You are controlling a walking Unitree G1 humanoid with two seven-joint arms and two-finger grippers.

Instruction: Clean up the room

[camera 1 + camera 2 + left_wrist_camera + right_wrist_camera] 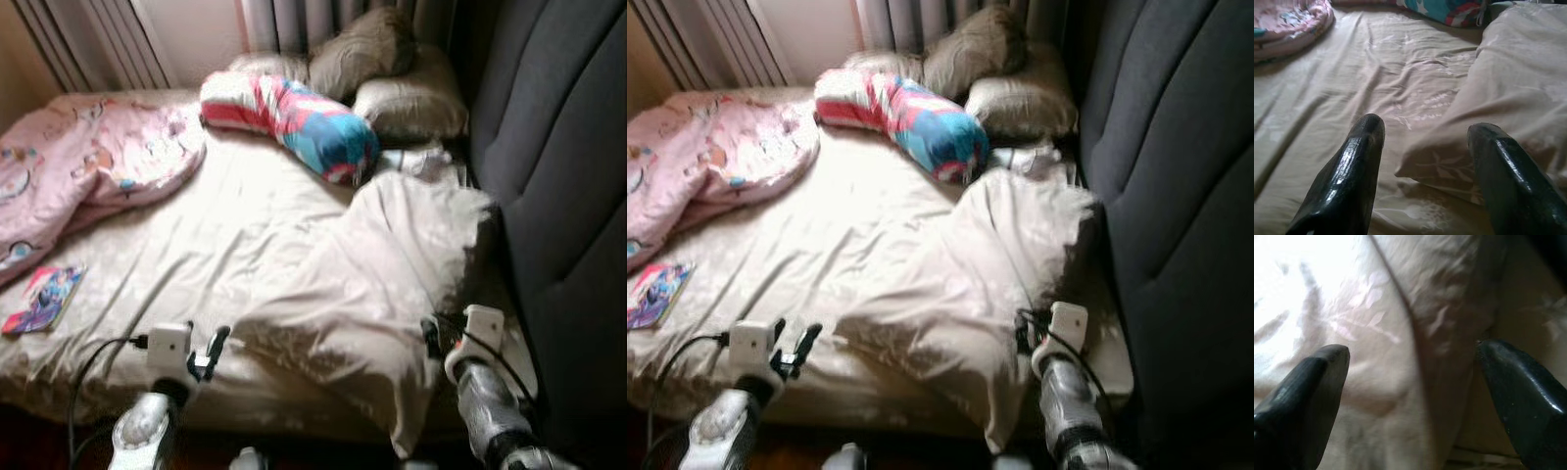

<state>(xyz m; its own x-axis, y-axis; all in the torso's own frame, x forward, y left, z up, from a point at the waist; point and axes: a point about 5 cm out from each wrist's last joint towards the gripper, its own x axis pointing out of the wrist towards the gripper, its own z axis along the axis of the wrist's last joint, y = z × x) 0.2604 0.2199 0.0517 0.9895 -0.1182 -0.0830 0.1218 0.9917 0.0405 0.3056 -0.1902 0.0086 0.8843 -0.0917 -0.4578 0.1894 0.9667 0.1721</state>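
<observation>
Now | cream pillow [372, 284] lies rumpled on the bed [196, 245] | its near edge sits between my left gripper [1422, 142] and right gripper [1413, 357] | both jaws wide, holding nothing.

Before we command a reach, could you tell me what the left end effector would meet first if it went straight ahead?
Probably the near corner of the cream pillow, which lies just beyond the open left end effector, resting on the bed sheet. Depth is hard to judge.
</observation>
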